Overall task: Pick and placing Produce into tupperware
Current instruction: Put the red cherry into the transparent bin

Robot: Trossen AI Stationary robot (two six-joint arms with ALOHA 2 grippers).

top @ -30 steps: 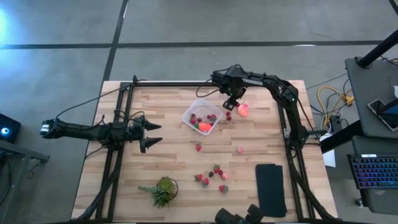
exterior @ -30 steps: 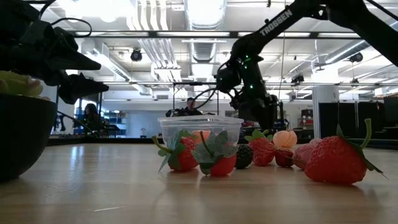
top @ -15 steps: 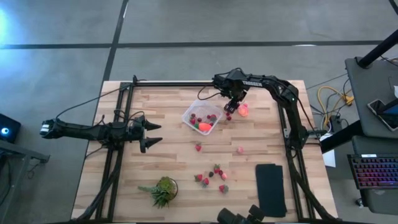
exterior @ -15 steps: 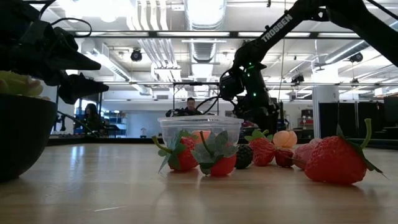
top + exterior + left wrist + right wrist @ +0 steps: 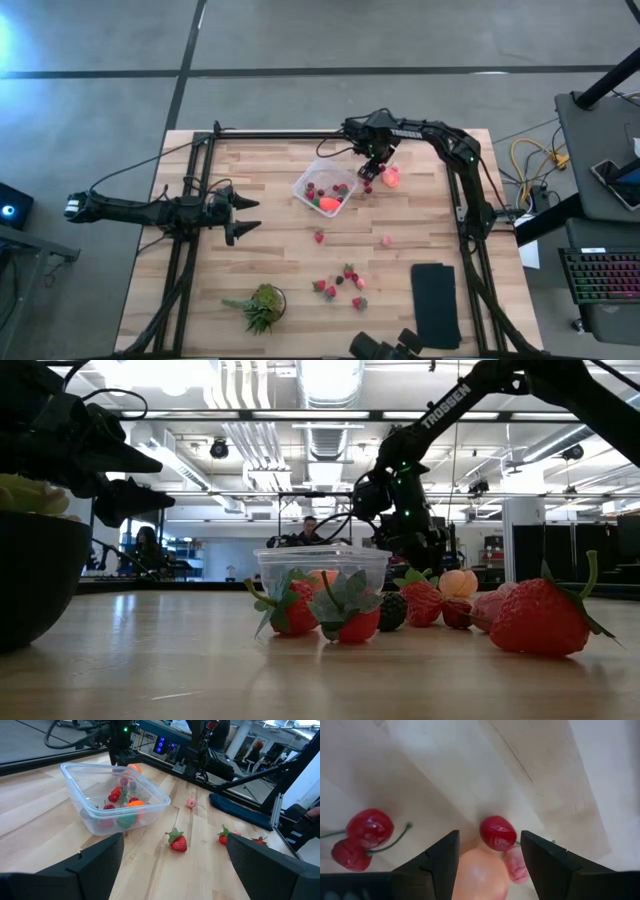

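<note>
Left gripper (image 5: 250,216) hangs over the left half of the bench (image 5: 280,262), fingers spread wide, nothing between them; it points toward the tupperware. Spiky potted plant (image 5: 261,306) sits near the front edge, left of centre. Tupperware (image 5: 326,187), clear and squarish, stands a little behind bench centre; inside it lie several small red cherries, a strawberry or two and one orange piece (image 5: 135,804). One loose strawberry (image 5: 319,237) lies just in front of the tub. A cluster of strawberries (image 5: 343,282) lies toward the front edge, right of the plant. Right gripper (image 5: 371,172) hovers just off the tub's right rim, toward the back edge; fingers part-open, and the wrist view shows a pale orange-pink rounded piece (image 5: 479,877) between them, though whether it is gripped cannot be told. Below it on the wood: cherries (image 5: 362,836). Pink-orange round fruit (image 5: 391,178) lies just right of that gripper. Small pink piece (image 5: 386,241) lies alone, right of centre. Black pad (image 5: 436,303) lies near the front right corner.
</note>
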